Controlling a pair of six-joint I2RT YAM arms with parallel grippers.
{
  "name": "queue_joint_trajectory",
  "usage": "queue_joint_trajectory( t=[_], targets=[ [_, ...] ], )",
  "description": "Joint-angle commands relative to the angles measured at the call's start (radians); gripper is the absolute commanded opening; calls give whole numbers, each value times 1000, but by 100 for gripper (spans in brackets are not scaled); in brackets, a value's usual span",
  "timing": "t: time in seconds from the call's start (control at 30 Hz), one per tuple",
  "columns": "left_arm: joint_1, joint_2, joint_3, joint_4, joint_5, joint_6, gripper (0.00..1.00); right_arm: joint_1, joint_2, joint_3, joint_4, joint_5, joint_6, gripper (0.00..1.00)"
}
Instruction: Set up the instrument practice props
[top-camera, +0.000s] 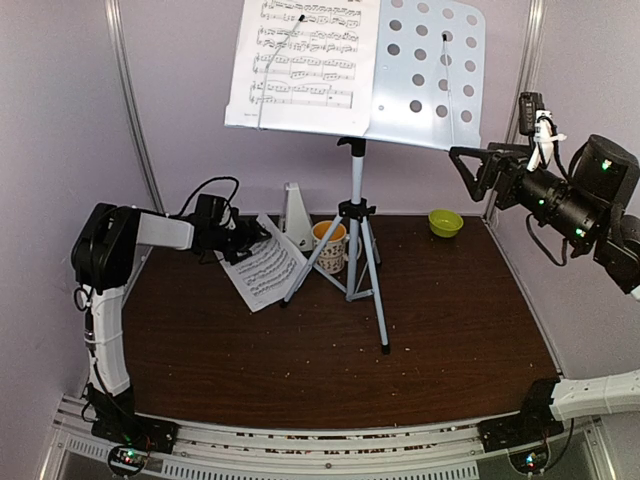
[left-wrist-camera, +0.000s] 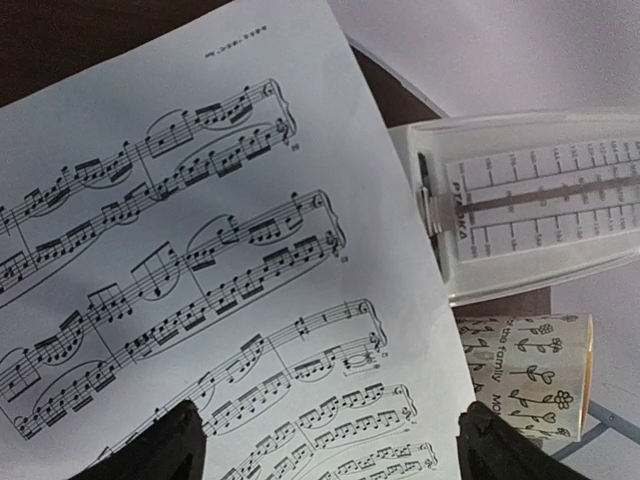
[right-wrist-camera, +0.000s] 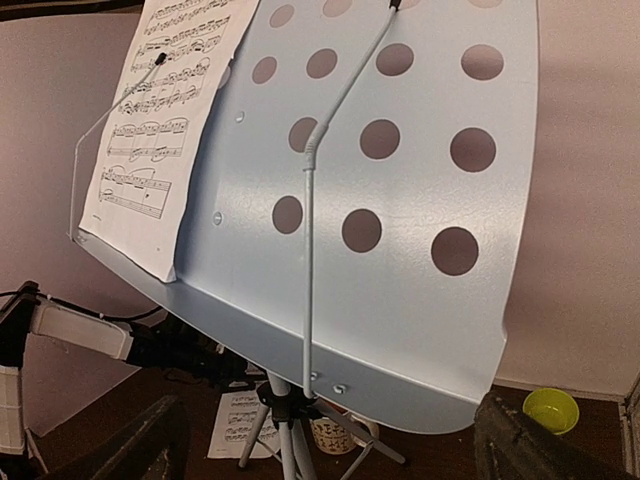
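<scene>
Left pincer (left-wrist-camera: 330, 448): released, its two dark fingers spread wide at the bottom of the wrist view. The loose page (top-camera: 262, 268) stretched across the gap, and whether a finger touched the paper could not be told.
Loose page: printed side up and tilted, low over the left half of the counter (top-camera: 430, 330), just beside a leg of the tripod (top-camera: 356, 255). Its edges were cut off in the wrist view.
Tripod: grey, legs spread, standing mid-counter.
Mug (top-camera: 328, 245): patterned with an orange inside, partly hidden among the tripod legs.
Metronome (left-wrist-camera: 540, 215): a white pyramid, upright behind the mug near the back wall. Its scale and pendulum showed through the clear cover.
Green bowl (top-camera: 446, 222): at the far right of the counter, well apart from the rest.
Right pincer (top-camera: 478, 166): raised and wide open, grasping nothing, near the right edge of the stand desk (top-camera: 430, 70) but apart from it.
Stand desk: pale perforated metal, tilted back atop the tripod pole.
Second page (top-camera: 300, 60): resting on the desk's left half under a thin wire arm (top-camera: 280, 72), its top cropped.
</scene>
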Motion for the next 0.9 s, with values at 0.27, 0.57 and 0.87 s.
queue_joint_trajectory(
  t=[0.27,0.57,0.87],
  targets=[
    [-131,-85,123,-265,-332,147,91,-2,5,-17,28,-29,28,100],
    [-221,-34,295,-412,-501,155,90,-2,3,-27,31,-29,34,100],
    [-247,71,475,-582,-606,88,82,-1,-7,-34,31,-23,35,100]
  ],
)
